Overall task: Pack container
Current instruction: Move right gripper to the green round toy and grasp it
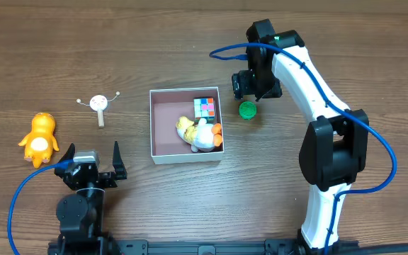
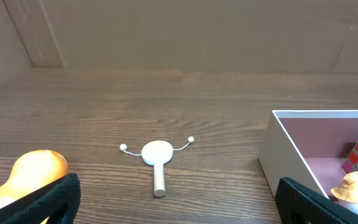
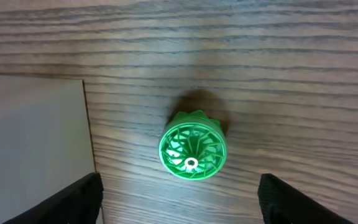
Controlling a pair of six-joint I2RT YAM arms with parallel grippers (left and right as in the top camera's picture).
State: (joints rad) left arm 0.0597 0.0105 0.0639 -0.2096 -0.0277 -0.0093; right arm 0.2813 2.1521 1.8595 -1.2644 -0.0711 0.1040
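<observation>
Now R gripper [image 3: 182, 202] hangs open right over green spiked toy [image 3: 192, 154], fingers wide either side; toy sits on table [image 1: 346, 42] just R of container [image 1: 186, 91], far from L gripper [image 1: 93, 150], also open.

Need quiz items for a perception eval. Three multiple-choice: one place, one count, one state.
1. The green ridged plastic disc is: A in the white-walled square container; B on the wooden table right of it; C left of it.
2. Toys outside the container: A one; B three; C five.
3. The right gripper is: A open; B shut on the disc; C shut empty.
Answers: B, it lies on wood beside the right wall. B, disc, orange plastic animal figure, white rattle with wooden handle. A, fingers stand apart either side of the disc.
</observation>
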